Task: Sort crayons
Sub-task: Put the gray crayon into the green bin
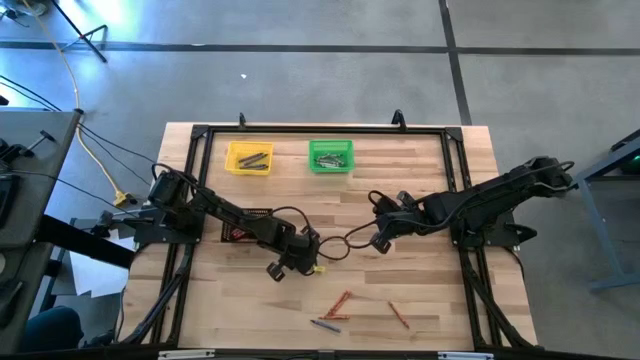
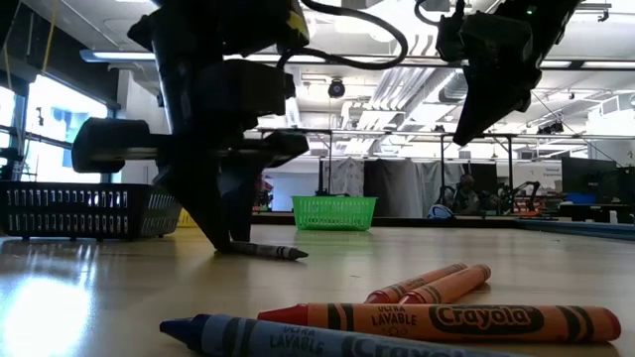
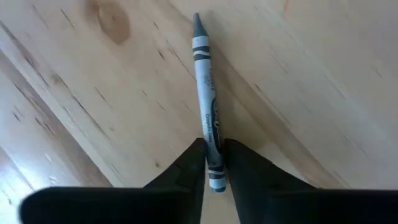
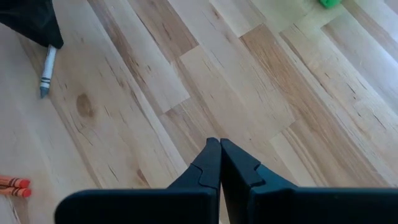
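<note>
My left gripper [image 1: 280, 268] is low over the middle of the table, shut on a grey crayon [image 3: 205, 93]. The crayon also shows in the low view [image 2: 268, 251] and the right wrist view [image 4: 46, 71]. My right gripper [image 1: 380, 240] is shut and empty, raised above the table right of centre [image 2: 466, 129]. Three orange crayons [image 1: 340, 300] lie together on the wood near the front edge. Another orange crayon [image 1: 398, 315] and a blue one [image 1: 325, 325] lie flat beside them. My left gripper pinches the grey crayon between its two fingers near its blunt end [image 3: 214, 155]. The fingers [image 2: 230, 241] come from above, slanting down. The crayon lies about level along the table top, its pointed tip [image 3: 198, 18] away from the gripper.
A yellow bin [image 1: 249, 158] and a green bin [image 1: 331, 155] stand at the far side, each holding crayons. A black mesh bin [image 1: 245, 225] sits under the left arm. A black frame [image 1: 455, 170] borders the table.
</note>
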You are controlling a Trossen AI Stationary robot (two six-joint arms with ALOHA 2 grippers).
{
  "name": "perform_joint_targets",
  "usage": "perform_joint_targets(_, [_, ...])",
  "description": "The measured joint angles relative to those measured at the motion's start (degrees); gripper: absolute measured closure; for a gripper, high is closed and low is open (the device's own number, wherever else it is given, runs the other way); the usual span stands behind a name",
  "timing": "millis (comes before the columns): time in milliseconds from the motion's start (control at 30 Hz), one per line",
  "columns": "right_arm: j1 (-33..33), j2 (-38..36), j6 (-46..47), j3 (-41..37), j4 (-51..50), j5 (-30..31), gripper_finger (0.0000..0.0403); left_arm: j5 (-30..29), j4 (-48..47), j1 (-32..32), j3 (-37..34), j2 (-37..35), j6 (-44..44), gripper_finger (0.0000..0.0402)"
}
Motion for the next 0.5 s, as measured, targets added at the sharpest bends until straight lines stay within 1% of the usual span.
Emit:
perform_joint_targets(133, [0.0,0.0,0.0,0.0,0.0,0.0,0.0402,0.4,-0.3,0.9,0.0,0.0,-5.1,0.0383])
perform_joint_targets(200, [0.0,0.0,0.0,0.0,0.0,0.0,0.0402,1.2,-0.5,1.3,0.0,0.0,-8.2,0.0396])
perform_joint_targets(267, [0.0,0.0,0.0,0.0,0.0,0.0,0.0402,2.6,-0.6,1.7,0.0,0.1,-11.1,0.0397])
perform_joint_targets(333, [0.0,0.0,0.0,0.0,0.0,0.0,0.0402,2.7,-0.7,1.7,-0.1,0.0,-13.2,0.0398])
perform_joint_targets(500, [0.0,0.0,0.0,0.0,0.0,-0.3,0.0402,2.3,-1.5,1.6,-0.2,-1.1,-15.0,0.0400])
